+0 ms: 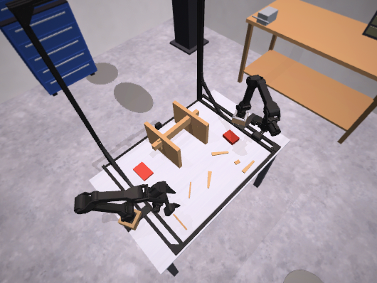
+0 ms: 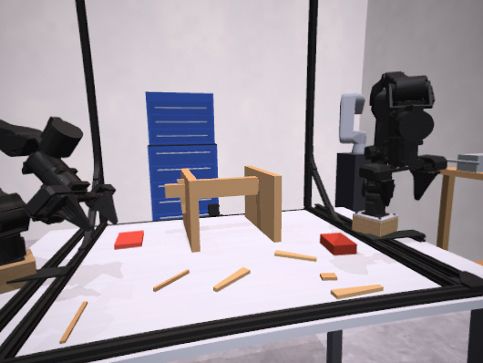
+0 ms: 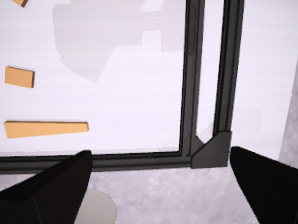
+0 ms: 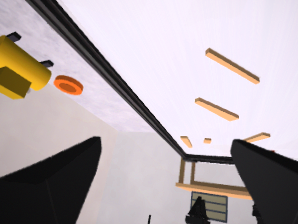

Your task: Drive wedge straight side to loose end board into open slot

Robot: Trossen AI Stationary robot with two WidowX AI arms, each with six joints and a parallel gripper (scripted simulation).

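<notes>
A wooden rail (image 1: pixel 178 128) (image 2: pixel 223 187) runs through two upright boards. A small cross piece sits on the rail's end outside one board (image 1: pixel 163 143) (image 2: pixel 193 219). At the other board (image 1: pixel 204 133) (image 2: pixel 275 205) the slot is too small to make out. Several wooden strips lie flat on the table, including a broad wedge (image 1: pixel 248 166) (image 2: pixel 356 291) (image 3: pixel 47 128), a tapered wedge (image 1: pixel 209 179) (image 2: pixel 231 279) (image 4: pixel 216 109) and a thin strip (image 1: pixel 190 190) (image 2: pixel 170 280) (image 4: pixel 232 65). My left gripper (image 2: pixel 402 202) (image 3: pixel 161 155) is open and empty above the table's side. My right gripper (image 1: pixel 176 199) (image 2: pixel 103 225) (image 4: pixel 167 144) is open and empty.
A red pad (image 1: pixel 143 171) (image 2: pixel 128 239) and a thicker red block (image 1: pixel 231 136) (image 2: pixel 338 243) lie on opposite sides of the boards. A small wooden block (image 1: pixel 237 162) (image 2: pixel 328 276) (image 3: pixel 20 77) lies near the broad wedge. Black frame bars edge the table.
</notes>
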